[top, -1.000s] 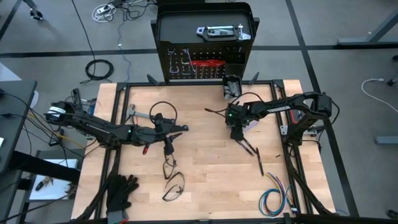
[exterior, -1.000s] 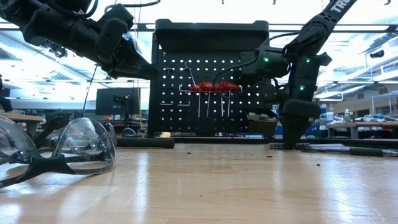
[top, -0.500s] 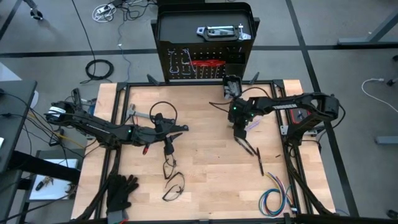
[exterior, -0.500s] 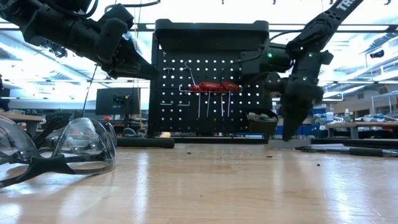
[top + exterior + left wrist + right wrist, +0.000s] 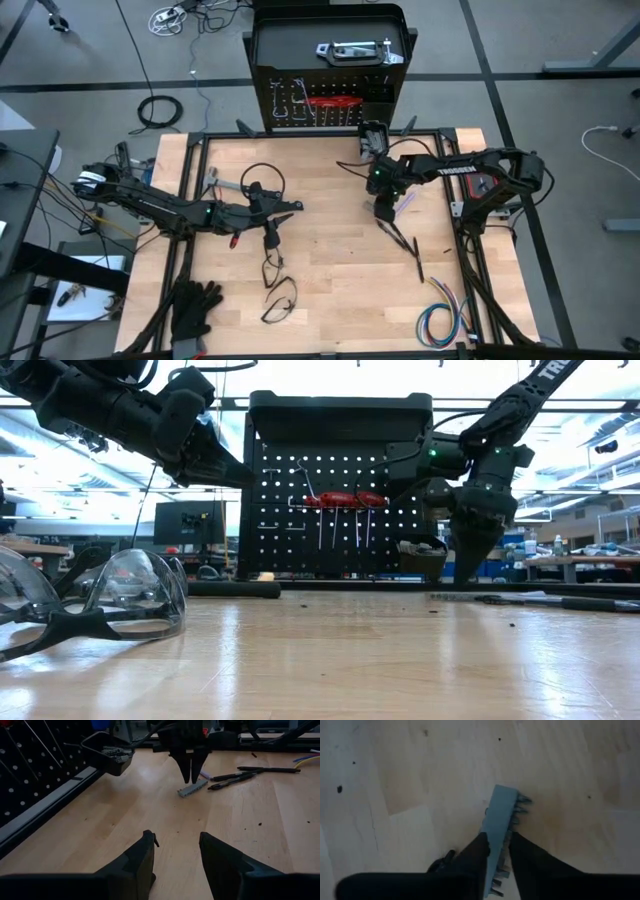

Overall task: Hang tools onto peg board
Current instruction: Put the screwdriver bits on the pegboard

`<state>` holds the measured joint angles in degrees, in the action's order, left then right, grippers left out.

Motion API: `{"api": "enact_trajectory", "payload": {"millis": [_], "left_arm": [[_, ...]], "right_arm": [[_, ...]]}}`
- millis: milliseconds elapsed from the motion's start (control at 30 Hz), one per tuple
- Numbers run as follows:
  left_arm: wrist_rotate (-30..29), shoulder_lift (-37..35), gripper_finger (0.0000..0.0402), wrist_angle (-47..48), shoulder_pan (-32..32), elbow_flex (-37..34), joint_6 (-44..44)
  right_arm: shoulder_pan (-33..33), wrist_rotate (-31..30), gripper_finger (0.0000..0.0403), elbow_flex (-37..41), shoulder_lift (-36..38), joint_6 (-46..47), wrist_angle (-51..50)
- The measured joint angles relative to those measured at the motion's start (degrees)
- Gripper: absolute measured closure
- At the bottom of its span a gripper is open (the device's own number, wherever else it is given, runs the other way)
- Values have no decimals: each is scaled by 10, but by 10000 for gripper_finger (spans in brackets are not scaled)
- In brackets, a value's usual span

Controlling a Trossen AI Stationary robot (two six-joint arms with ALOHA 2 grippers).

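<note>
The grey toothed metal strip [image 5: 498,827] lies flat on the light wooden table [image 5: 330,290], its near end below the two dark fingers [image 5: 470,857] of the right gripper [image 5: 495,862], which are opening. The strip's long axis runs straight out past the fingertips; its teeth project from one long edge. In the left wrist view the same strip [image 5: 193,788] sits directly below the raised right gripper [image 5: 189,769].

Beyond the fingertips, toward the far table edge, stands the upright black perforated peg board [image 5: 328,60]. Red-handled tools [image 5: 340,500] hang on its hooks, and a silver flat bar tool [image 5: 352,51] rests on its top. Black slender tools [image 5: 250,772] lie on the table just beside the strip.

Judged from this, the task is partly done: some tools hang, several remain on the table.

The left gripper [image 5: 175,857] waits over the table's left half, fingers spread, holding nothing.
</note>
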<state>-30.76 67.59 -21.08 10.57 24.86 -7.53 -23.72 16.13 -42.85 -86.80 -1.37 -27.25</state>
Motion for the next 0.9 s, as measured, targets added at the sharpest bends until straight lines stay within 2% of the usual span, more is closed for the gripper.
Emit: {"api": "enact_trajectory", "payload": {"millis": [167,367,500,700,800,900], "left_arm": [[0,0,245,0,0,0,0],[0,0,245,-1,0,0,0],[0,0,245,-1,0,0,0],[6,0,245,-1,0,0,0],[6,0,245,-1,0,0,0],[7,0,245,-1,0,0,0]], "right_arm": [[18,-11,243,-1,-3,44,-9],[61,-119,168,-3,-34,73,-14],[64,-117,143,-6,-62,92,-12],[81,-134,152,-5,-66,85,-7],[94,-147,182,-4,-63,57,-3],[103,-150,230,-4,-63,37,0]]}}
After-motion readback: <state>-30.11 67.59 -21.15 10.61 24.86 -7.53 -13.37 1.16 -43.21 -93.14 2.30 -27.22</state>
